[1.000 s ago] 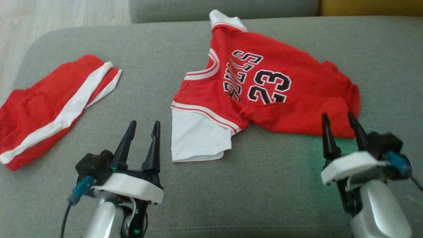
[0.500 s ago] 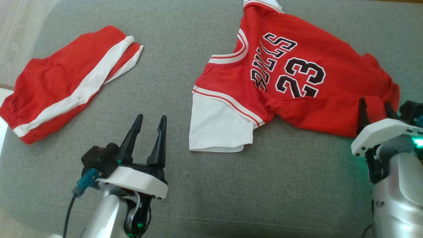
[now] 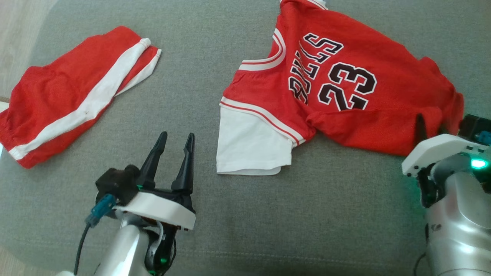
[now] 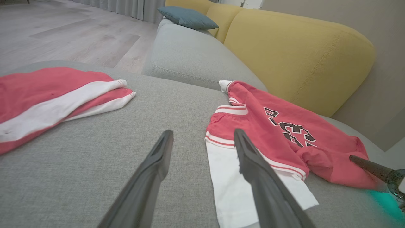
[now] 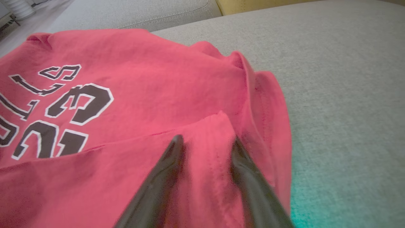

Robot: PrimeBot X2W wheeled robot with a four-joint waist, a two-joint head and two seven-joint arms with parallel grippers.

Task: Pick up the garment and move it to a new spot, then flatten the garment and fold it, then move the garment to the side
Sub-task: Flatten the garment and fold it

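Jersey (image 3: pixel 345 115), red, number 23, lies on grey cushion (image 3: pixel 307 222) ahead of both pincers. Right wrist view: right pincer (image 5: pixel 207 141) parted, tips at folded hem. Left pincer (image 3: pixel 177 137) open, white sleeve (image 3: pixel 249 145) just right. Left wrist view adds yellow backrest (image 4: pixel 300 53) beyond.

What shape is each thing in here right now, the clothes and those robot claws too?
Red jersey with black number 23 and white sleeve: lying print up, crumpled, lower edge bunched over itself.
Red shorts with white stripe: lying flat, apart from both grippers.
Left gripper: open, empty, above the grey fabric sofa seat.
Right gripper: open, fingers at the jersey's bunched edge.
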